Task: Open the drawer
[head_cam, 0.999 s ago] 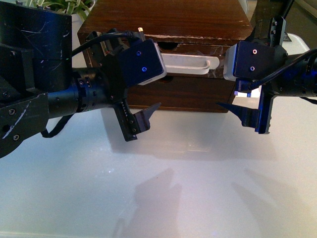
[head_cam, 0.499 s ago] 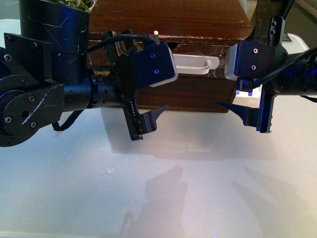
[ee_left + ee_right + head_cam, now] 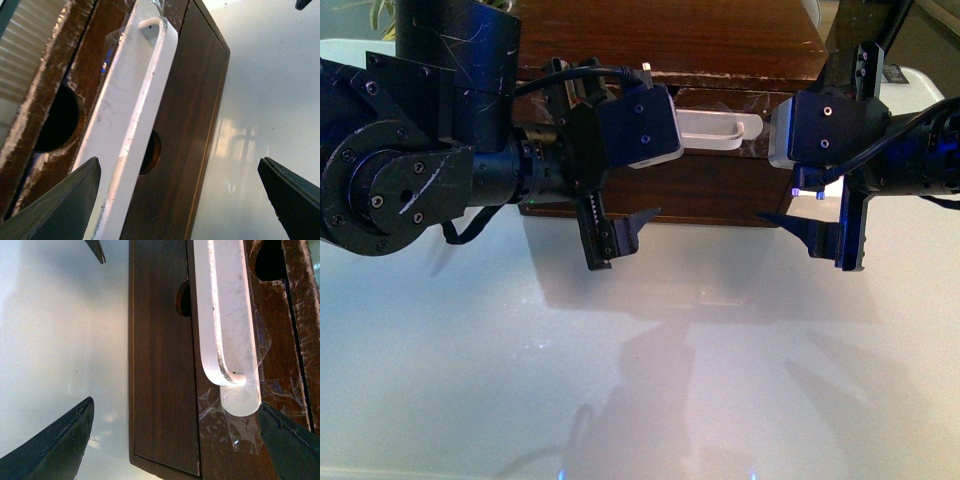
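Shifted right and nearer the cabinet (image 3: 670, 35) over the last second: left arm, its wrist housing now covering the left end of the handle (image 3: 715, 128); right arm hardly changed. Left gripper (image 3: 177, 170) is noted spread wide and empty, with the handle lying in the gap close to one finger (image 3: 60, 200); contact cannot be judged. Right gripper (image 3: 176, 402) is likewise held wide apart, nothing grasped, off the handle's right end. The drawer (image 3: 720, 103) is found in the cabinet's upper slot at the far side of the white table (image 3: 650, 360), seen between the two grippers in the front view. Its dark brown wood front is scuffed whitish, with a half-round notch cut in the top edge. A long white bar handle, chipped along its edges, is fixed across it, and crinkled clear tape (image 3: 235, 425) is seen at the bar's rounded right end. Below it a plain dark front (image 3: 710, 190) without handle is recorded, also notched.
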Tool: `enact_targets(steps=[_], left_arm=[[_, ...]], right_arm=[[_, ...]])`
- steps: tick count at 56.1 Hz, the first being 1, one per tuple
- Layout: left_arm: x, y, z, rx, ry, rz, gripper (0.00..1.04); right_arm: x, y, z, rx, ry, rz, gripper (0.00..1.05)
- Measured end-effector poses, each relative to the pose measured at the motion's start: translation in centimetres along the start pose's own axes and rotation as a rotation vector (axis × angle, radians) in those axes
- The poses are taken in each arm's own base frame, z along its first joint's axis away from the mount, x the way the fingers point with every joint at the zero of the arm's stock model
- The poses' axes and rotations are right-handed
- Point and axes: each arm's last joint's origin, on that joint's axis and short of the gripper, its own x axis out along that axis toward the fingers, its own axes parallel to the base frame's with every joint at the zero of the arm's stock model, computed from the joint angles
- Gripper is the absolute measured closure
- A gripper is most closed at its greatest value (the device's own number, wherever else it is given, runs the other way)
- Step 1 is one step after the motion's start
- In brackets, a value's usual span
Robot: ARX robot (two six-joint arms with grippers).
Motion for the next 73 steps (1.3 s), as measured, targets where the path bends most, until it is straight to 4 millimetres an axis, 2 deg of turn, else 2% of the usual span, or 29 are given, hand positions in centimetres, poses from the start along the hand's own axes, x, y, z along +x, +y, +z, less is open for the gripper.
enact_targets(steps=[25, 51, 73], left_arm=[[0.4, 0.1, -0.5, 0.012, 0.014, -0.018, 0.08], [0.6, 0.3, -0.8, 0.049, 0.020, -0.048, 0.08], [0.6, 0.3, -0.8, 0.075, 0.018, -0.048, 0.08]], right_arm=[[1.0, -0.1, -0.1, -0.015, -0.007, 0.019, 0.09], [3.0, -0.6, 0.5, -0.040, -0.025, 0.030, 0.09], [4.4, 0.3, 1.2, -0.080, -0.025, 0.047, 0.09]])
